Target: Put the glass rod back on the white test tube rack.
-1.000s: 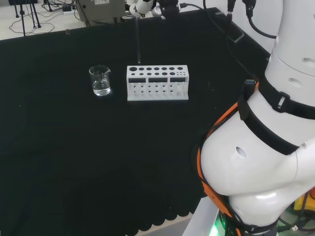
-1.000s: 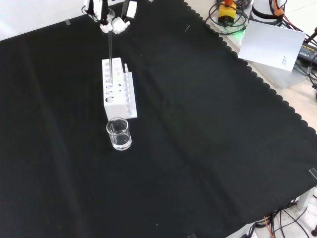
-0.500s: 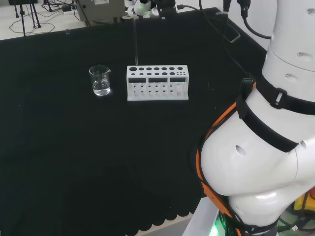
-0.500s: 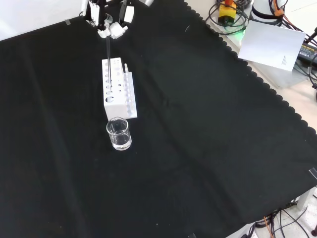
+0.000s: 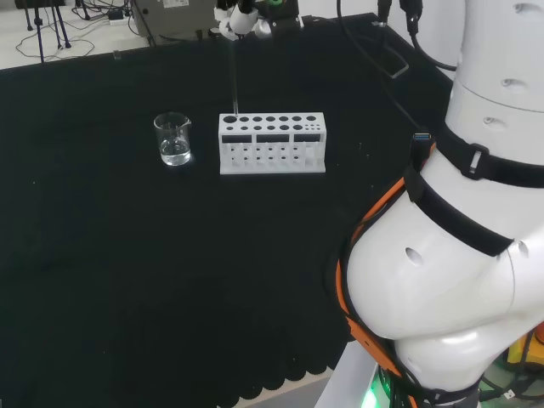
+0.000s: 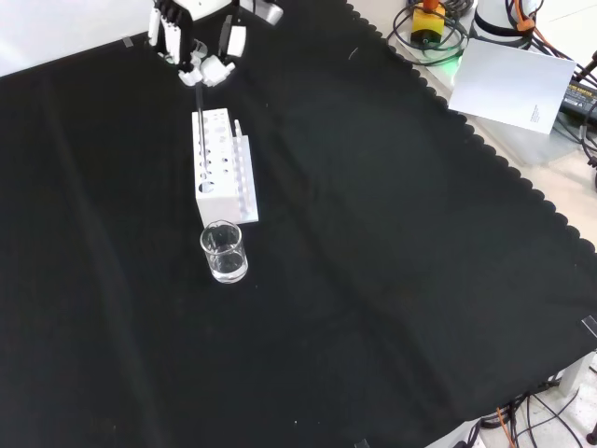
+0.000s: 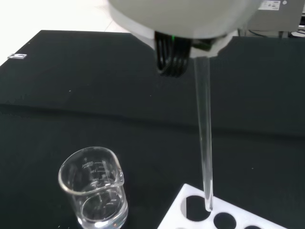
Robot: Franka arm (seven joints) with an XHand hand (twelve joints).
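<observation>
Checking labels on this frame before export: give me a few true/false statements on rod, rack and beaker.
1. The hand holds the glass rod roughly upright. True.
2. The rod lies flat on the cloth. False: it hangs from the fingers, its lower tip at the white test tube rack.
3. The beaker stands to the rack's left in the head view. True.
4. The beaker lies tipped on its side. False: it stands upright.
5. The rack's holes are full of test tubes. False: the holes in view look empty.

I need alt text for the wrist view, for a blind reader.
A clear glass rod hangs with its tip just over a hole at the corner of the white test tube rack. Beside it on black cloth stands a small glass beaker.
</observation>
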